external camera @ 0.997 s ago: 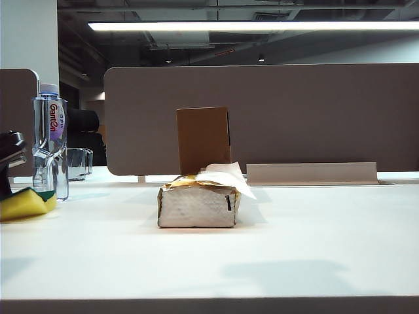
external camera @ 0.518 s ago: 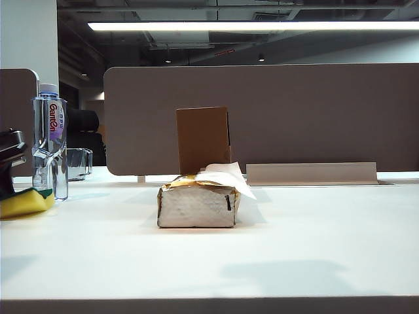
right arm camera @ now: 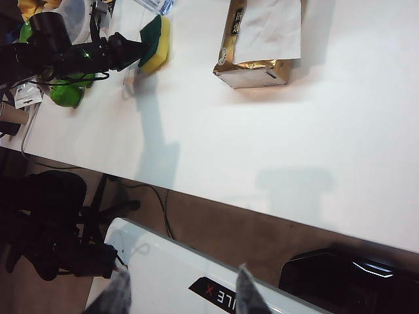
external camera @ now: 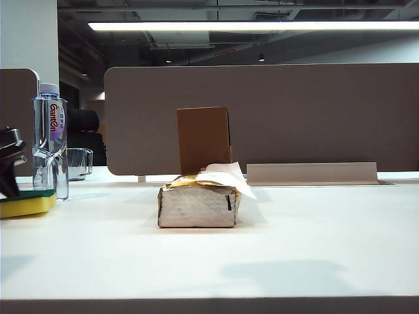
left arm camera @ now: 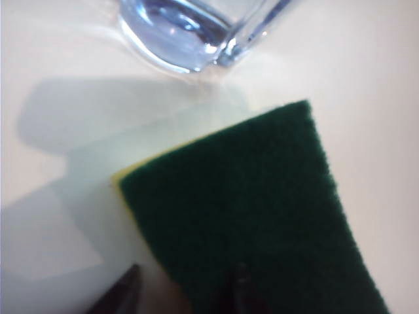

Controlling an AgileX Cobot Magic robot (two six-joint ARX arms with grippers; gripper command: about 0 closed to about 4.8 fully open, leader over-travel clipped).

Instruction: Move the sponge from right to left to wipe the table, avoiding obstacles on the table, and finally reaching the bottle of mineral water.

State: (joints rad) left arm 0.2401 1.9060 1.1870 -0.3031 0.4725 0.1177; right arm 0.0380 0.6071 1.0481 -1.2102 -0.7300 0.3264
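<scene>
The sponge (external camera: 26, 203) lies flat on the white table (external camera: 262, 255) at the far left, green layer up, right beside the bottle of mineral water (external camera: 50, 140). My left gripper (external camera: 10, 171) hangs just over its left end. In the left wrist view the sponge (left arm camera: 255, 216) sits below the bottle's base (left arm camera: 190, 33), and the left gripper (left arm camera: 182, 296) is open, one fingertip over the green face, the other off its edge. The obstacles, a tissue pack (external camera: 198, 203) and a brown cardboard box (external camera: 203, 139), stand mid-table. My right gripper (right arm camera: 181, 297) is open and empty, off the table.
A short clear glass container (external camera: 79, 163) stands behind the bottle. Grey-brown partition panels (external camera: 294, 118) close off the back of the table. In the right wrist view, green items and cables (right arm camera: 65, 91) lie past the table's end near the left arm.
The sponge, tilted and held up a second ago, has dropped flat onto the table by the bottle. The left gripper's jaws have parted and let it go. The right arm is still.
</scene>
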